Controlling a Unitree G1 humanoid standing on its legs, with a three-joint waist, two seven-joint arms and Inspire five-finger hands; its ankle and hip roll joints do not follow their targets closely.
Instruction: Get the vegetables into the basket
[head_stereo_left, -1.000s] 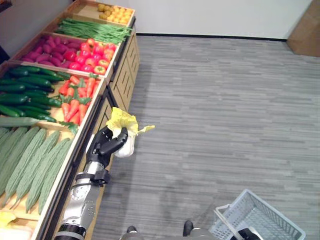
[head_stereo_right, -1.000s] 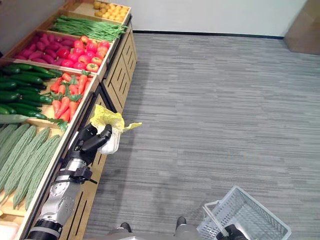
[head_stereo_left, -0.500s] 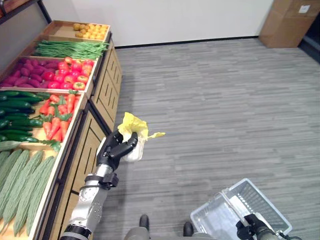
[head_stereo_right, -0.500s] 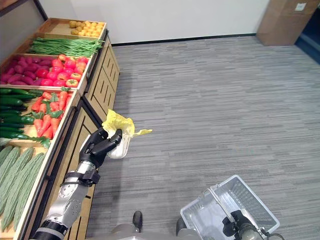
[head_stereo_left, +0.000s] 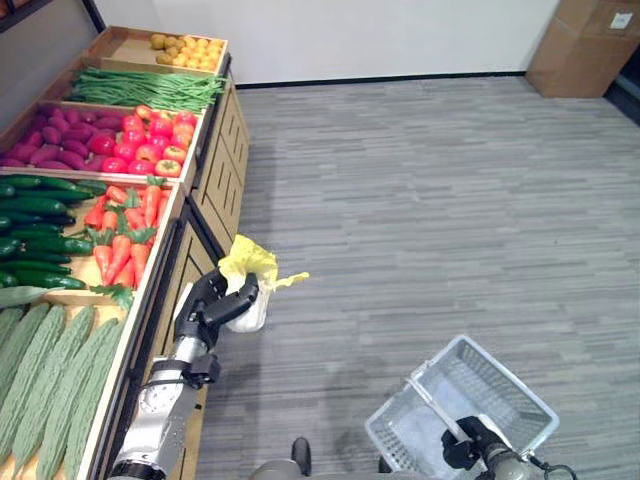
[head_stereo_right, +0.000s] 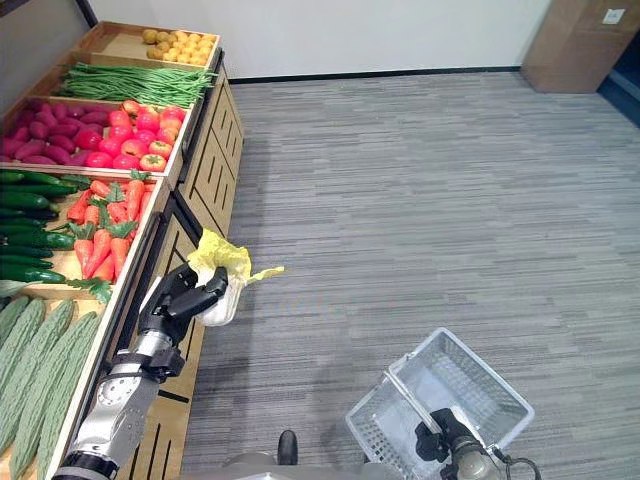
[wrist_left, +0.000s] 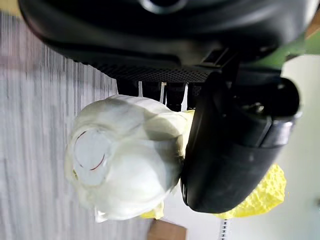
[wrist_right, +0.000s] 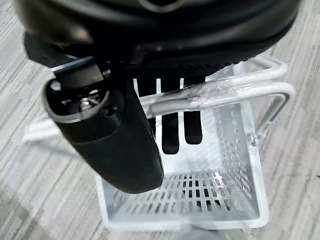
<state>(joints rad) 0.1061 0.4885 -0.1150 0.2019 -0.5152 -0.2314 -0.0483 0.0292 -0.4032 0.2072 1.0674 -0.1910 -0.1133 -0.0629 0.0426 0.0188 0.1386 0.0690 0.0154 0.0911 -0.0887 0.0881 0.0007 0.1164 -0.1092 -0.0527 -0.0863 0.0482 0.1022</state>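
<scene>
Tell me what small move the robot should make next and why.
Probably swing the left robot hand toward the basket. Its fingers are curled around the cabbage, held over the floor beside the shelf, while the right robot hand grips the basket handle, and the basket looks empty.

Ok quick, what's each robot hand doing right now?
Left robot hand: closed around the cabbage.
Right robot hand: closed on the basket handle.

stand: wooden, compartmented | holds: carrots; cucumbers; tomatoes; green beans
</scene>
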